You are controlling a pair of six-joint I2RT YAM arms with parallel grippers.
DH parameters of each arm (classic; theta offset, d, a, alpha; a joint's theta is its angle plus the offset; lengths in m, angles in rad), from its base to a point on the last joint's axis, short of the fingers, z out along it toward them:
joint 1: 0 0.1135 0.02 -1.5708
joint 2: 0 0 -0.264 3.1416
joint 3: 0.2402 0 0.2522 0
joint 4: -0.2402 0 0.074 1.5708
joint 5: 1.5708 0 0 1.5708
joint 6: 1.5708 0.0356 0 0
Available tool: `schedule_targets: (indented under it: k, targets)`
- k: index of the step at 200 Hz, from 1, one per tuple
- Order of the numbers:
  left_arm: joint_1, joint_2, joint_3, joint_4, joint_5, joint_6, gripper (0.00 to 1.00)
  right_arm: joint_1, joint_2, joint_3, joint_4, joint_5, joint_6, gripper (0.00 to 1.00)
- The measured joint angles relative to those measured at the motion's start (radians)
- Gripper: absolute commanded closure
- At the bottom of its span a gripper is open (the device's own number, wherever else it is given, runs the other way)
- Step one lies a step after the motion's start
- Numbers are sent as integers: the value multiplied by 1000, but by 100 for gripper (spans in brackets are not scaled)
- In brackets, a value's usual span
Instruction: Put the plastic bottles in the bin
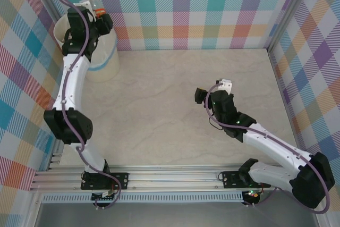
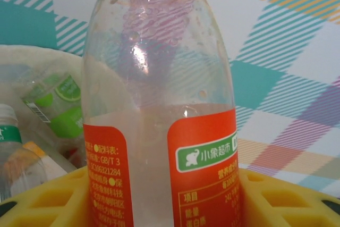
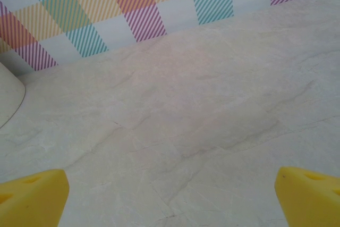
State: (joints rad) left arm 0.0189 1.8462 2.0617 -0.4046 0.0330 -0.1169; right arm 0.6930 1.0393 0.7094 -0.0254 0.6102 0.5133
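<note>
Grips an orange-labelled bottle (image 2: 159,104) upright between the left fingers (image 2: 48,203), over the far edge of the cream bin (image 1: 103,65) at the far left of the worktop (image 1: 186,94). Shows other bottles (image 2: 58,104) lying inside the bin. Holds the right fingers (image 3: 32,198) spread wide and empty above bare worktop, well apart from the bin.

Bin (image 1: 106,62) sitting at upper left of the table (image 1: 175,78), near the back wall (image 1: 202,9). Left gripper (image 1: 97,17) hanging over the bin's far rim, gripping one bottle (image 1: 93,2) between its fingers. Other bottles (image 2: 56,107) lying inside the bin. Right gripper (image 1: 215,90) hovering right of centre, well apart from the bin.
</note>
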Motion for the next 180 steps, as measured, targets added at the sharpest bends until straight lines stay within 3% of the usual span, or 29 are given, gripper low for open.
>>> schedule_targets:
  k: [42,67,88,122,152,180]
  targets:
    - [29,319,446,-225,-40,114,63,-1,-59,-27,-7,31,3,0]
    - [30,408,566,-272,-70,145,59,-6,-68,-33,-13,45,7,0]
    - [31,422,587,-296,-96,163,45,-6,-68,-37,-23,53,18,0]
    - [32,414,575,-317,-94,167,1,-21,-68,-43,-40,56,24,0]
    - [23,358,534,-370,-25,135,0,-89,-77,-43,-84,48,-6,0]
    - [1,219,478,-411,11,118,0,-217,-111,-50,-115,6,-94,0]
